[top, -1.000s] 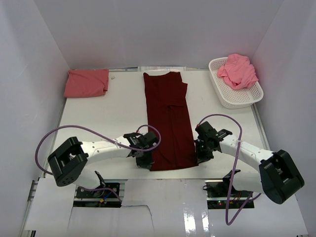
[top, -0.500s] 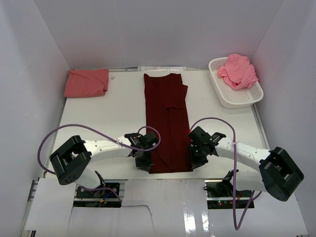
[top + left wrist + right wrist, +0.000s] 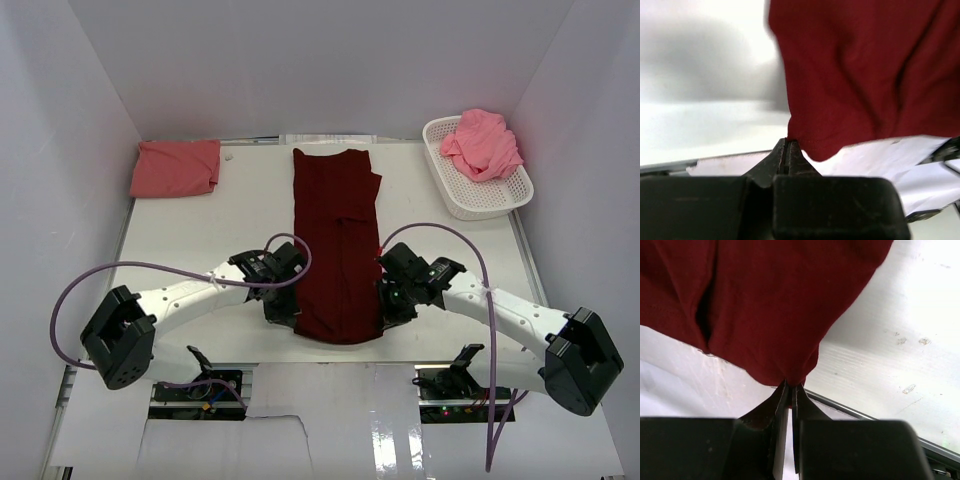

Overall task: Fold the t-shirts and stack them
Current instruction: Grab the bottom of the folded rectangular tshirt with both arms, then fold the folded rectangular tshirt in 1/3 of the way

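The dark maroon t-shirt [image 3: 338, 240] lies as a long folded strip down the middle of the table. My left gripper [image 3: 283, 312] is shut on its near left corner [image 3: 805, 135], and my right gripper [image 3: 385, 308] is shut on its near right corner [image 3: 785, 355]. Both corners are raised off the table and the near hem sags between them. A salmon t-shirt [image 3: 176, 167] lies folded at the far left. A lighter pink t-shirt [image 3: 482, 142] is bunched in the white basket [image 3: 500, 200] at the far right.
White walls close in the table on the left, back and right. The table's near edge [image 3: 330, 362] runs just below the lifted hem. Purple cables loop over both arms.
Both grippers have lifted the shirt's near corners. The near hem now hangs curved between them.
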Controlling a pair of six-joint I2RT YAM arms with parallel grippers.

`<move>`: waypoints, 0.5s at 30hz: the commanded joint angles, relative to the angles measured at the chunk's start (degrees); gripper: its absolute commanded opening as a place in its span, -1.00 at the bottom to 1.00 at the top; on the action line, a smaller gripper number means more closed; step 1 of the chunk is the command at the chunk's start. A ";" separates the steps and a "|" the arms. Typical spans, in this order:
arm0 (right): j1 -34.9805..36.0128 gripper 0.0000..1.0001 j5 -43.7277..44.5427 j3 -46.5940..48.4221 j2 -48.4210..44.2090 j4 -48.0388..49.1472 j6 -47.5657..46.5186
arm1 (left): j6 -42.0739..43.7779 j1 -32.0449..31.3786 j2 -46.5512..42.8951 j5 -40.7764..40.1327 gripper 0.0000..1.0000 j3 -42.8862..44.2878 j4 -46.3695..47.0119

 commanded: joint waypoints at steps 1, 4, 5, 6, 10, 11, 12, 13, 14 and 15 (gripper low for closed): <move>0.32 -0.85 1.83 4.55 1.28 -1.70 -1.43 | 5.57 4.67 -0.64 -1.20 -1.00 5.03 -2.26; 0.32 -0.84 3.59 8.67 3.92 -1.61 -2.48 | 8.30 6.79 1.73 -2.08 -1.00 9.24 -2.88; -0.12 -0.85 4.55 9.90 4.54 -2.05 -2.75 | 8.91 7.23 2.35 -2.17 -1.00 11.17 -3.05; -0.47 -0.85 5.17 12.53 5.59 -2.22 -3.19 | 9.96 8.28 3.05 -2.43 -1.00 12.06 -3.23; -2.58 -0.85 8.15 18.61 9.02 -2.75 -6.52 | 12.86 11.79 7.00 -5.22 -1.00 16.98 -3.23; -3.80 -0.85 8.25 19.75 9.98 -3.01 -7.23 | 13.57 12.33 8.06 -5.50 -1.00 19.86 -3.23; -4.42 -0.85 8.25 21.85 11.90 -3.10 -7.85 | 14.36 13.64 9.20 -5.68 -1.00 21.37 -3.41; -5.04 -0.85 10.34 22.83 12.88 -3.10 -8.37 | 15.67 14.26 10.34 -6.03 -1.00 23.04 -3.49; -6.44 -0.85 10.53 23.88 14.81 -3.02 -9.60 | 16.12 14.88 12.53 -6.82 -1.00 26.27 -3.58; -7.06 -0.85 10.88 24.94 15.52 -3.10 -10.04 | 16.73 16.28 13.77 -7.00 -1.00 27.96 -3.76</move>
